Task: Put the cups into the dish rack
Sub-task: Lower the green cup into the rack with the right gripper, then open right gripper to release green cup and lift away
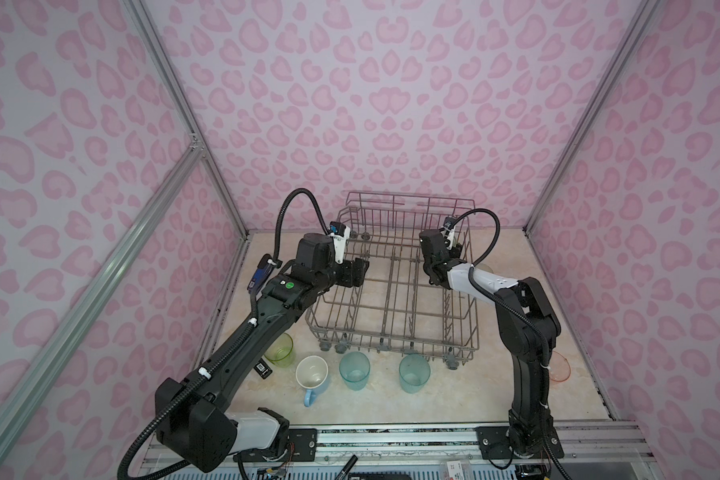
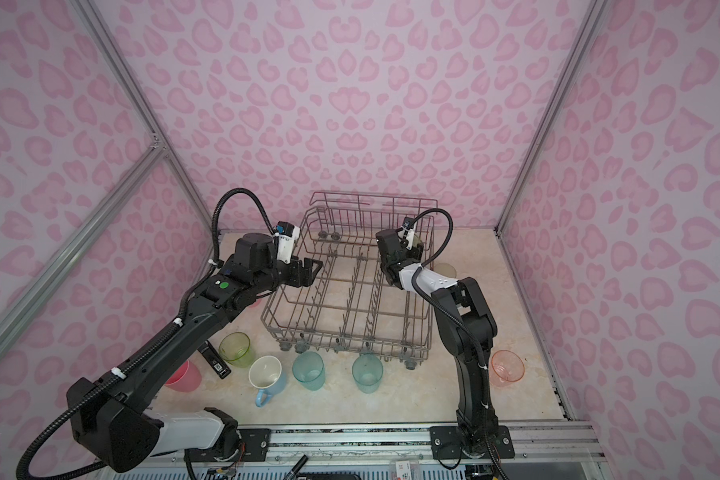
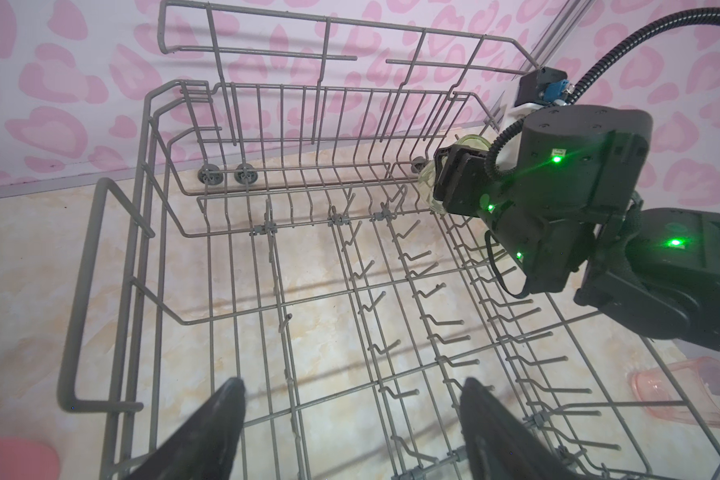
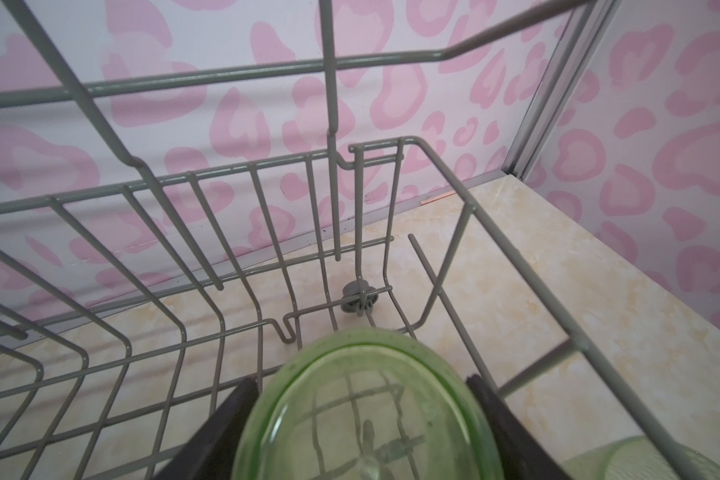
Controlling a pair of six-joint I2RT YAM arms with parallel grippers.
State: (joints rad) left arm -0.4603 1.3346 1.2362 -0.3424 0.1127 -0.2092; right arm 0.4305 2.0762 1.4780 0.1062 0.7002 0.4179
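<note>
The right tool (image 4: pixel 360 397) is clenched on a translucent yellow-green plastic tumbler (image 4: pixel 350 440), with one black finger against each side of its wall. It holds the tumbler inside the large grey wire dish rack (image 1: pixel 391 332), in the corner that sits at the rack's upper right in both top views. Rack wires show through the plastic beneath it, but I cannot tell whether it already touches the tines. The left tool (image 3: pixel 352 395) is released, its fingers spread with nothing between them, and it hovers over the rack's left edge.

Apart from this tumbler the rack looks bare, so the loading seems to be at its first cup, in the setting-down step. The next move likely calls for lowering the tumbler until it sits steady among the tines. The right tool would then let go and lift straight up, so the fingers do not catch the side wires close by.

More cups wait on the desk (image 1: pixel 391 399), in a row below the rack in the frame:
- a second yellow-green tumbler (image 1: pixel 279 350)
- a light-blue handled mug (image 1: pixel 312 374)
- a translucent teal tumbler (image 1: pixel 354 370)
- another teal tumbler (image 1: pixel 414 372)

A salmon tumbler (image 1: pixel 558 365) stands at lower right beside the right arm. An opaque pink tumbler (image 2: pixel 184 374) stands at lower left under the left arm.
</note>
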